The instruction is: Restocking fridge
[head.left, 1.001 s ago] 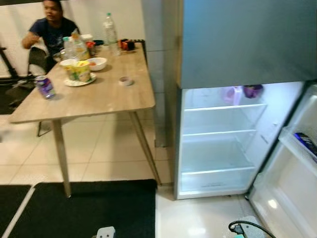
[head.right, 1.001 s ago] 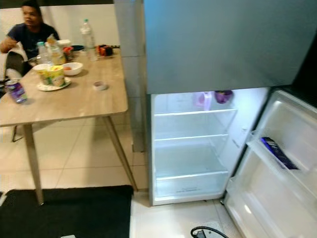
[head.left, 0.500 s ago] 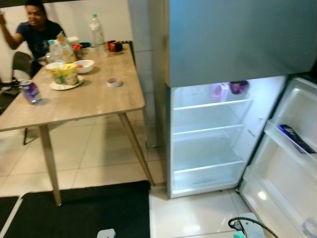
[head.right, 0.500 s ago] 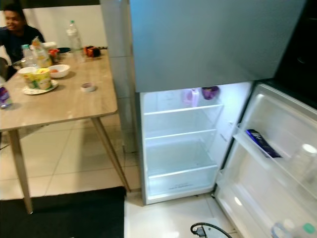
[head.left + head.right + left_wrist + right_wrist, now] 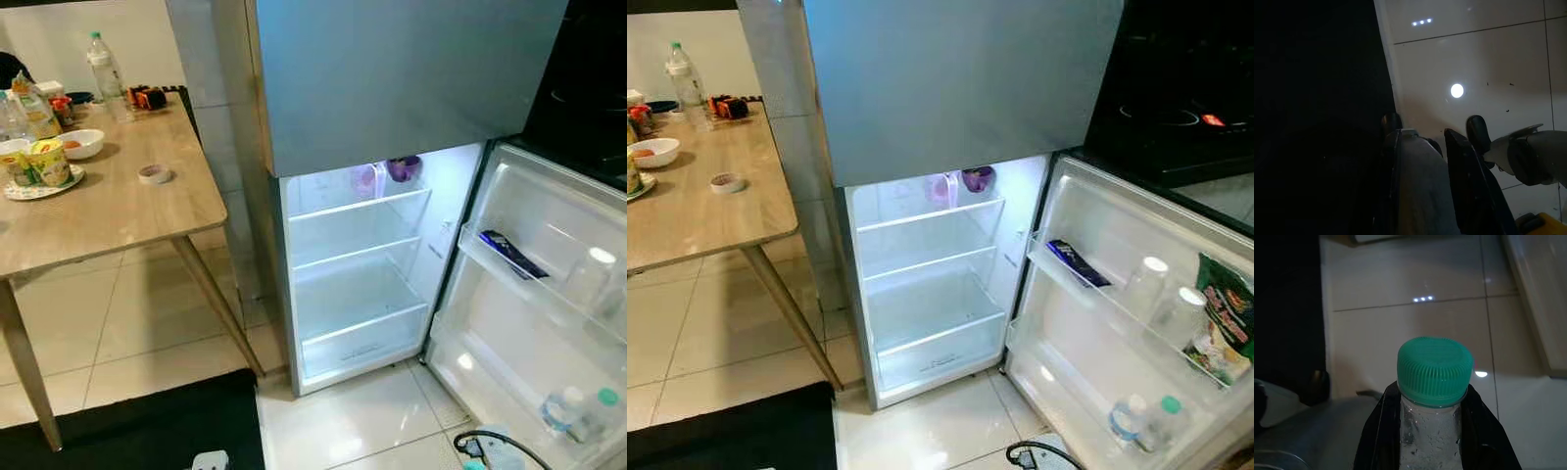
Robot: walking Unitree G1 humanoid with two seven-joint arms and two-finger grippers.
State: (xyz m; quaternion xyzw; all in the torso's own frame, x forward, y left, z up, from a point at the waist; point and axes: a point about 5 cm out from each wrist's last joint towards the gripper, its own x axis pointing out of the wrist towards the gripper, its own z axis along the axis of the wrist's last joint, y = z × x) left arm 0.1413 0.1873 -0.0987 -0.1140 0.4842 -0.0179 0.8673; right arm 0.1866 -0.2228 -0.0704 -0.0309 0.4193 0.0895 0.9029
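Far left: wooden table (image 5: 118, 211) on a tiled floor. On it, far to near: clear water bottle (image 5: 102, 67), white bowl (image 5: 81, 144), plate (image 5: 39, 184) carrying yellow cup noodles (image 5: 47, 162), and a small round tape roll (image 5: 154, 174) nearer the table's right edge

Near left: black mat (image 5: 147, 431) on the floor; its edge meets pale tiles (image 5: 1474, 58) in the left wrist view

Left gripper (image 5: 1432, 128): hangs over the mat edge, fingers slightly apart, nothing between them

Centre: fridge (image 5: 950, 88), upper door closed, lower compartment open and lit. Top shelf (image 5: 929, 213) carries a pink container (image 5: 940, 188) and a purple bowl-like item (image 5: 978, 178) at the back, side by side. Middle shelf (image 5: 931, 264) and bottom tray (image 5: 940, 343) are bare white

Right: fridge door (image 5: 1136, 333) swung open toward the near right. Upper door rack: dark blue packet (image 5: 1076, 262) lying tilted, two pale capped cups or bottles (image 5: 1164, 299), green snack bag (image 5: 1225, 313) at the far right end. Lower rack: two small water bottles, one white cap (image 5: 1125, 419), one green cap (image 5: 1158, 421)

Right gripper (image 5: 1435, 426): clamped on a clear water bottle with green cap (image 5: 1434, 367); a black finger on each side of the neck, droplets inside the plastic. Bottle is held low over the tiled floor, near the foot of the open door

Near right, on the right arm: black cable loop (image 5: 490, 446)
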